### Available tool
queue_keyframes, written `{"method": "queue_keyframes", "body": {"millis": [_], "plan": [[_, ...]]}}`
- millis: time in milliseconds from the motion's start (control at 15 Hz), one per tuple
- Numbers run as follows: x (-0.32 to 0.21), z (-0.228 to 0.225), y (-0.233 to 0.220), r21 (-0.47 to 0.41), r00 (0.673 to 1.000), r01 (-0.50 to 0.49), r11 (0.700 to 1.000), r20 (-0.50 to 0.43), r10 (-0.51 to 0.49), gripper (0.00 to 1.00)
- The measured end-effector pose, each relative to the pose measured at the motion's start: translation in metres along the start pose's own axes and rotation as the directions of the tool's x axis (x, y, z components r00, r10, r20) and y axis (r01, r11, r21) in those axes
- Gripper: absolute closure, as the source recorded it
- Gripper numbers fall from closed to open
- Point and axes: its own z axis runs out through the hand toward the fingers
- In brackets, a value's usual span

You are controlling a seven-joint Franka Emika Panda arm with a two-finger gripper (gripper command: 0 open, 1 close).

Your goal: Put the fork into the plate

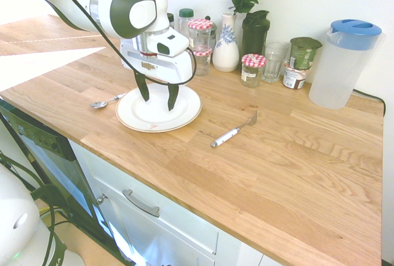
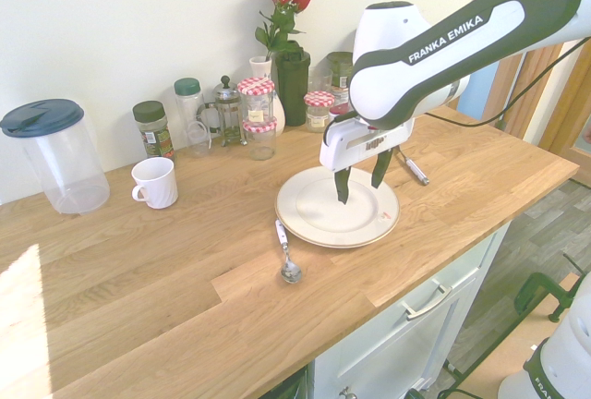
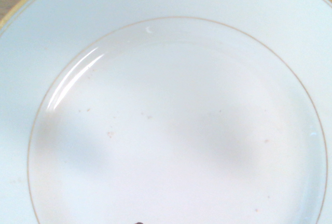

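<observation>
First exterior view: the end effector (image 1: 157, 97) is held wide and empty, pointing down over the plate (image 1: 184, 117); the fork (image 1: 234, 132) lies on the surface (image 1: 295, 161) well apart to the picture's right — long axis diagonal.

Second exterior view: the fork (image 2: 413, 169) is probably the object behind the arm.

Wrist view: only the plate (image 3: 171, 130) is shown.

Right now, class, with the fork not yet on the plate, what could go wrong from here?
1. The open fingers hang empty over the round white plate; the white-handled fork lies apart on the wooden counter, so it must first be fetched.
2. The silver spoon lies beside the plate and could be taken for the fork.
3. The fork lies flat, so a grip may slip.
</observation>
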Motion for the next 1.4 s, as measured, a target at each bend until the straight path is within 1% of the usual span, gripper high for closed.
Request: {"method": "queue_keyframes", "body": {"millis": [133, 267, 400, 533, 800, 1067, 1400], "plan": [[0.001, 0.001, 0.001, -0.006, 1.000, -0.003, 1.000, 0.005, 0.003, 0.00], [0.008, -0.006, 0.000, 0.007, 1.000, -0.016, 1.000, -0.009, 0.016, 0.00], [0.030, -0.025, 0.002, 0.027, 0.998, -0.041, 0.999, -0.052, 0.042, 0.00], [0.052, -0.039, 0.013, 0.023, 0.994, -0.063, 0.998, -0.093, 0.065, 0.00], [0.079, -0.048, 0.049, -0.037, 0.985, -0.115, 0.993, -0.134, 0.109, 0.00], [0.083, -0.061, 0.095, -0.081, 0.969, -0.190, 0.978, -0.179, 0.173, 0.00], [0.076, -0.048, 0.154, -0.095, 0.945, -0.302, 0.948, -0.157, 0.286, 0.00]]}}
